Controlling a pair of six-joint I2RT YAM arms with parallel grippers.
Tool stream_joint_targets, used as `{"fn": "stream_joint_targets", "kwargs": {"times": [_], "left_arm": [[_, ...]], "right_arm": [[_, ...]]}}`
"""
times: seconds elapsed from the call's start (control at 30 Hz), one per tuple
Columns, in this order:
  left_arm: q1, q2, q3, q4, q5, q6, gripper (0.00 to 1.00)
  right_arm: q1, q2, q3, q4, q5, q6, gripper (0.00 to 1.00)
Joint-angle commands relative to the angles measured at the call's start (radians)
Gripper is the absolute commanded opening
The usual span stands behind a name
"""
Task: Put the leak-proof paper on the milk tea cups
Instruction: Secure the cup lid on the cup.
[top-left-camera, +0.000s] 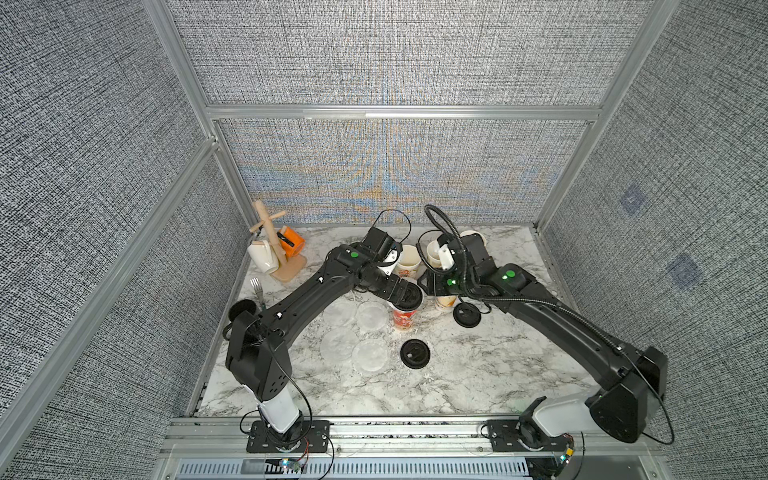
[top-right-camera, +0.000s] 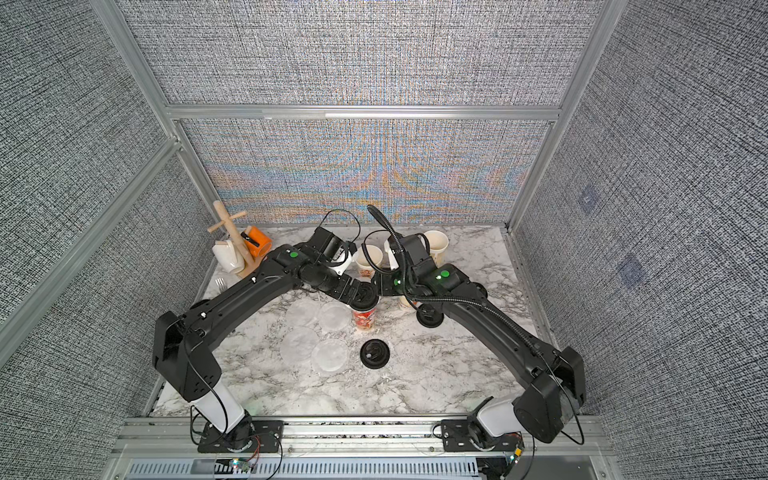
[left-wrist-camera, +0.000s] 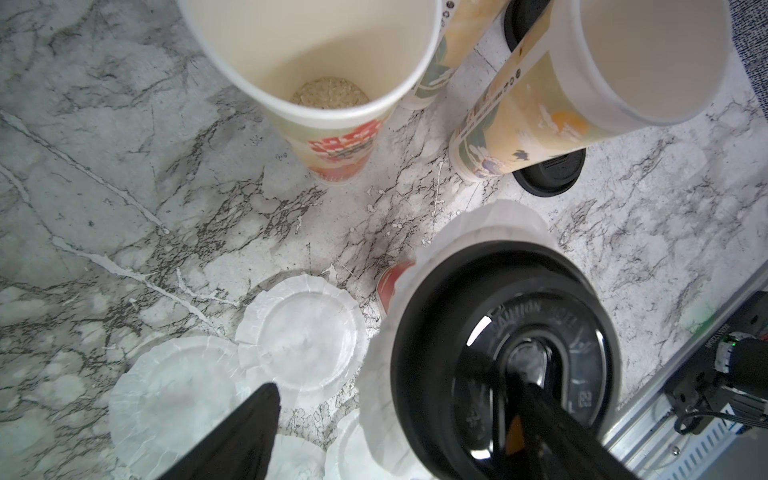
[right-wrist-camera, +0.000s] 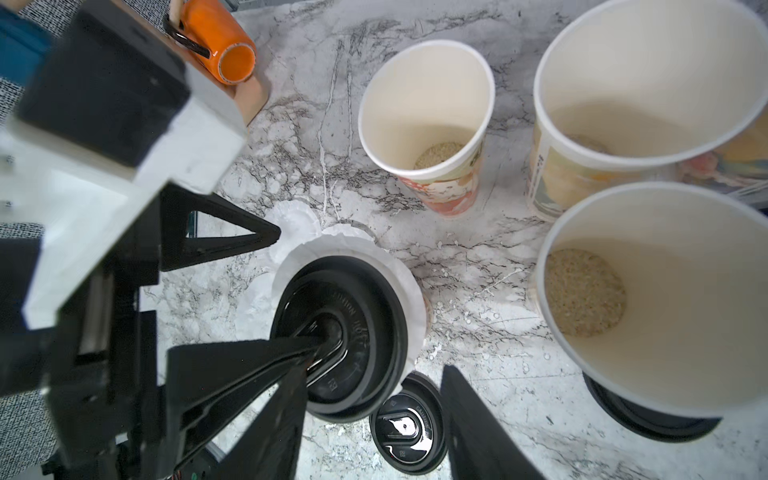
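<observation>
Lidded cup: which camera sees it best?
The right wrist view: nearly all the lid shows, ringed by paper. The left wrist view is closer, but the lid runs off the picture. In both top views the cup is small, partly under the left gripper.

Wooden mug tree (top-left-camera: 292, 269): standing at the 10 o'clock corner of the marble tabletop (top-left-camera: 478, 374), carrying an orange mug (top-left-camera: 291, 243) and a white mug (top-left-camera: 262, 257).
Fork (top-left-camera: 257, 286): lying at 8 o'clock of the tree's base.
Black plastic lid (top-left-camera: 414, 353): lying flat near centre.
Second black lid (top-left-camera: 467, 316): lying at 2 o'clock of the first.
</observation>
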Motion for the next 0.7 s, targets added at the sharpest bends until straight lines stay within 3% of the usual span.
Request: {"fn": "stream_joint_targets", "kwargs": {"times": [0.0,0.67], "left_arm": [[0.0,0.023,-0.017,-0.154,-0.092,0.025,0.91],[0.0,0.024,-0.016,-0.156,-0.093,0.026,0.91]], "right_arm": [[-0.004,0.001,0.001,-0.013,0.025,0.002,0.55],[-0.008,0.073,-0.054,0.023,-0.003,0.002,0.43]]}}
